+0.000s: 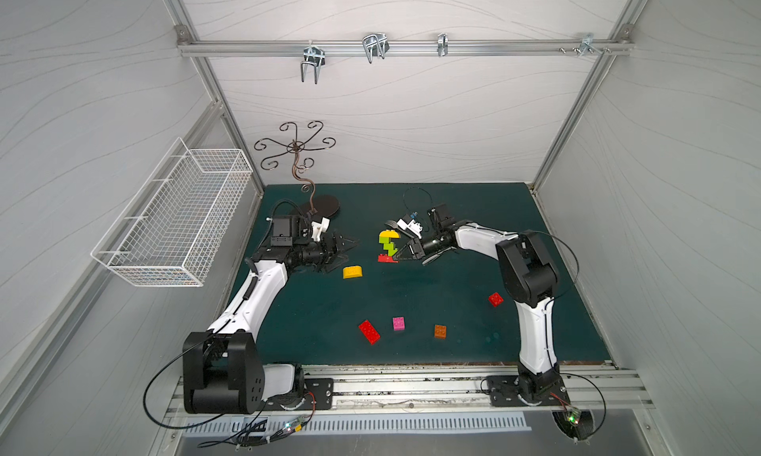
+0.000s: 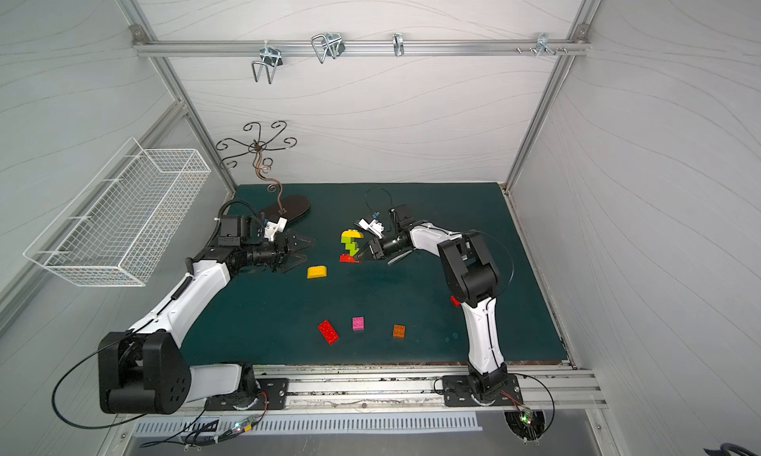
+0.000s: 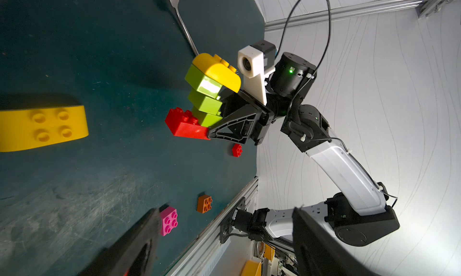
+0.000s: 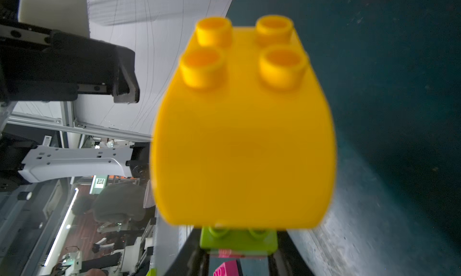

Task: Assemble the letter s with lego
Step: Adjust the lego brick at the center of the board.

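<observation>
Left gripper (image 1: 344,255) sat left of centre in both top views, jaws spread wide and holding nothing, hovering well above the green mat (image 1: 453,276). Just right of it and a touch lower in frame, a loose yellow brick (image 1: 352,272) with a rounded top lay alone on the mat. And at centre frame, there was the stack (image 1: 387,246): a yellow rounded brick on top, lime green bricks stepped beneath it, a red base brick (image 3: 184,126) at the bottom. Behind it a fork (image 3: 179,15) lay on the mat. Right gripper (image 1: 398,258) reached in from the right, clamped tight on the stack's low end at the red base. The stack was held clear of the mat. Along the lower part of the frame, well apart: a long red brick (image 1: 369,331), a pink brick (image 1: 398,323), an orange brick (image 1: 440,330), and, higher and further right beside the right arm, a small red brick (image 1: 495,299).
</observation>
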`<state>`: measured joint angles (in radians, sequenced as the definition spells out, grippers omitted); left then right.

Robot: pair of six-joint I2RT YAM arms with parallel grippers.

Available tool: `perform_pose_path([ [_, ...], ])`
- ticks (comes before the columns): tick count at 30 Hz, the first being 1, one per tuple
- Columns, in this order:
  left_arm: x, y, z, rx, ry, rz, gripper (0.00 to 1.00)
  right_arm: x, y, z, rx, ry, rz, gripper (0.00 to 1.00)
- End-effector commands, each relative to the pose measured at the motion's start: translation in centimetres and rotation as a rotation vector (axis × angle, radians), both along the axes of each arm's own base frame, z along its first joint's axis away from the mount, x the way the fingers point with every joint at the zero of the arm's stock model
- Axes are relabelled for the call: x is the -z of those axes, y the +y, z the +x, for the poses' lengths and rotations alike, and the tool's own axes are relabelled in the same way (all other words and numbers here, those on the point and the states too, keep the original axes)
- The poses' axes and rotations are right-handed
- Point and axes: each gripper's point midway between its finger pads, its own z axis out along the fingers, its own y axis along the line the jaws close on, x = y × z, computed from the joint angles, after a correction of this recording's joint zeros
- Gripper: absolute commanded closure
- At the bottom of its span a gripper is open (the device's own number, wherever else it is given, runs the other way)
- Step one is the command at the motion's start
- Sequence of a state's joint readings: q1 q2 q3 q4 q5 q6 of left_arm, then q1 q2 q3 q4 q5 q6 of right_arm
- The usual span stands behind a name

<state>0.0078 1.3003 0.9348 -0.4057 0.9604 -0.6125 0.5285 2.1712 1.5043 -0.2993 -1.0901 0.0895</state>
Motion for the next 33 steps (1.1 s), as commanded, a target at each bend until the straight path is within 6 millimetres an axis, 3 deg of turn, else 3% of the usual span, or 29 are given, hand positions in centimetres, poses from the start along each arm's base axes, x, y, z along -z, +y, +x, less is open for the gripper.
perform_pose_path([
  [1, -2.1, 0.0, 0.3, 0.010, -0.071, -0.004, 0.15, 1.5, 0.9, -1.8, -0.039, 0.192, -0.040, 0.70],
  [6, -2.1, 0.1, 0.2, 0.008, -0.071, -0.002, 0.15, 3.8, 1.4, -1.6, -0.018, 0.272, -0.080, 0.71],
  [18, -1.7, 0.3, 0.4, -0.003, -0.068, 0.007, 0.15, 6.6, 1.1, -0.7, 0.020, 0.381, -0.122, 0.67],
  [27, -1.4, 0.3, 0.6, -0.007, -0.065, 0.010, 0.14, 7.9, 0.3, -0.5, 0.039, 0.387, -0.177, 0.54],
  [33, -1.4, 0.3, 0.5, -0.008, -0.063, 0.013, 0.13, 8.5, -0.2, -0.4, 0.069, 0.357, -0.243, 0.40],
])
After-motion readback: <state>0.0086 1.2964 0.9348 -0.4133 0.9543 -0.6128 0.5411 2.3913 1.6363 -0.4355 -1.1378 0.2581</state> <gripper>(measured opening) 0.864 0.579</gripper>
